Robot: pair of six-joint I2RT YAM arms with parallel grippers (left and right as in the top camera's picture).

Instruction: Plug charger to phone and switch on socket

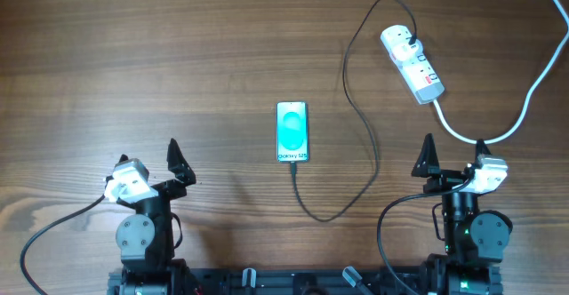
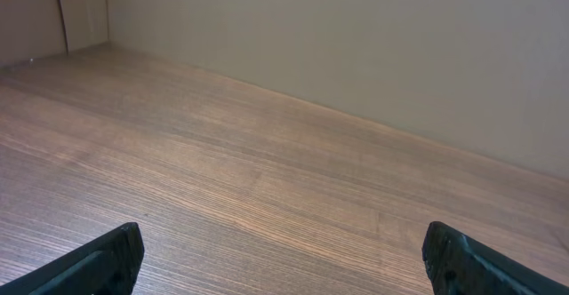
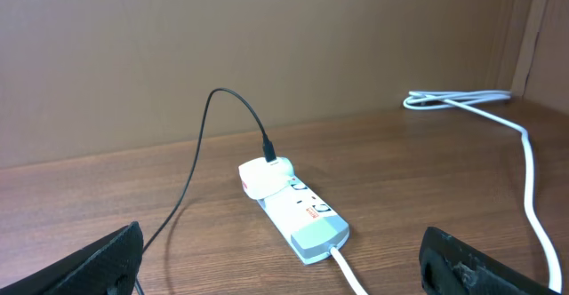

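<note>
The phone (image 1: 292,132) lies flat mid-table with its cyan screen up. The charger's thin black cable (image 1: 363,126) meets the phone's near edge, loops toward me, then runs up to its white plug block (image 1: 400,39), which sits in the far outlet of the socket (image 1: 420,73). In the right wrist view the socket (image 3: 302,215), plug block (image 3: 262,178) and cable (image 3: 197,148) lie ahead. My left gripper (image 1: 147,166) (image 2: 284,268) is open and empty over bare wood. My right gripper (image 1: 455,160) (image 3: 280,268) is open and empty, short of the socket.
The socket's thick white cord (image 1: 524,99) curves from its near end past my right arm and off the far right corner; it also shows in the right wrist view (image 3: 529,179). A wall stands behind the table (image 2: 356,46).
</note>
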